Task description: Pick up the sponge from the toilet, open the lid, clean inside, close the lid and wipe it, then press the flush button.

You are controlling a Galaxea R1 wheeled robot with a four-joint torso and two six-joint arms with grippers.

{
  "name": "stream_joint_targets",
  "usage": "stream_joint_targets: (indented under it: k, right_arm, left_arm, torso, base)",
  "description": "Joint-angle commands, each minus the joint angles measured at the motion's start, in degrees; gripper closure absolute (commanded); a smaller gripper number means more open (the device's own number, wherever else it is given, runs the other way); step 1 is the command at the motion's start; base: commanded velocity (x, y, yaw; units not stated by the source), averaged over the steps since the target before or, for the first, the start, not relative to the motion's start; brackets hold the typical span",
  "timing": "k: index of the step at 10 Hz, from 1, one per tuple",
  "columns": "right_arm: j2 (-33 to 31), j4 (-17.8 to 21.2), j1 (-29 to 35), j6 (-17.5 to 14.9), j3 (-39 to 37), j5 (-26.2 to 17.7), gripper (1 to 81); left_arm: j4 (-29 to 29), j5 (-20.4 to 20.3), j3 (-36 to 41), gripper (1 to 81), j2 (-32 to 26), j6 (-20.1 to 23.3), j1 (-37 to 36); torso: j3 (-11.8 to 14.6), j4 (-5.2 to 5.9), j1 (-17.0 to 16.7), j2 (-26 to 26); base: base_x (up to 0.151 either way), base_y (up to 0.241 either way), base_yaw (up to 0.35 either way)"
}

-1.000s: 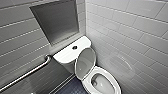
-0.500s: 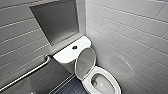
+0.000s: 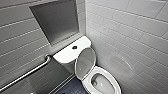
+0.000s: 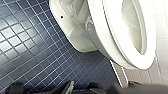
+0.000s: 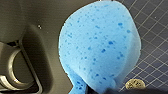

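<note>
– Sponge (image 5: 100, 47): where is it logged?
– Held up before the right wrist camera, off the toilet (image 3: 110, 74), over the floor (image 5: 155, 37) and the robot's own dark body. Its lower end is pinched into the right gripper (image 5: 98, 89), so those jaws are judged clamped on it, though the fingers are hardly made out.
– Left gripper (image 4: 82, 88)?
– Dark shapes are seen low beside the bowl, over the blue tiles. Whether it is open or closed cannot be told.
– Lid?
– The lid (image 3: 85, 62) is raised and leaned back against the tank (image 3: 65, 55), with the bowl exposed. The flush button (image 3: 74, 47) is set in the tank top, with nothing near it.
– Step to be marked?
– Pickup and lid-opening are taken as done. Cleaning inside is judged the step in hand, not yet begun, since the sponge is seen over floor, not over the bowl.
– What is called for next?
– As judged, the sponge has to be carried over the seat rim and lowered into the bowl, clear of the raised lid. A firm grip is needed, since soft foam could be squeezed out of the jaws.
– Anything hidden?
– The toilet's front is cut off at the head view's lower edge, and the bowl's bottom is blurred. A small round pale thing (image 5: 135, 83) on the floor near the sponge cannot be identified. A grab bar (image 3: 27, 73) is noted on the wall beside the tank.
</note>
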Motion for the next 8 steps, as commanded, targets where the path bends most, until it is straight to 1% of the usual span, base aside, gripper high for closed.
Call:
stream_joint_targets:
  k: [1,3,5,6,7,8]
  right_arm:
    - [1.18,-1.16,1.16,-0.39,-3.46,-11.91,81.1]
    - [3.39,-1.51,0.98,-0.65,-8.31,-12.10,81.1]
    - [3.74,-1.25,0.37,-0.65,-8.23,-11.30,81.1]
    - [3.57,-0.63,0.01,-0.39,-7.70,-10.25,81.1]
    - [3.22,-0.63,-0.69,-0.04,-7.00,-8.33,81.1]
    - [2.78,-0.63,-1.22,-0.04,-6.04,-7.44,81.1]
  left_arm:
    - [-8.81,2.50,1.06,1.0,-2.71,-0.46,-7.72]
    - [-13.85,0.48,1.15,1.0,-3.33,-0.54,-10.37]
    - [-18.78,-0.50,0.62,1.0,-3.51,-0.63,-12.83]
    - [-21.59,-2.60,0.62,1.0,-3.95,-0.72,-13.88]
    - [-24.12,-4.43,0.62,1.0,-4.38,-0.72,-14.84]
    - [-26.23,-6.02,0.61,1.0,-4.91,-0.72,-15.82]
  torso:
    - [0.00,0.00,0.00,0.00]
    - [0.00,0.00,0.00,0.02]
    - [0.00,0.00,0.00,0.05]
    - [0.00,0.00,0.00,0.05]
    - [-0.02,0.00,0.00,0.07]
    - [-0.02,0.00,0.00,0.07]
  base:
    - [0.000,0.000,0.000]
    - [0.000,0.000,0.000]
    - [0.000,0.000,0.000]
    - [0.000,0.000,0.000]
    - [0.000,0.000,0.000]
    - [0.000,0.000,0.000]
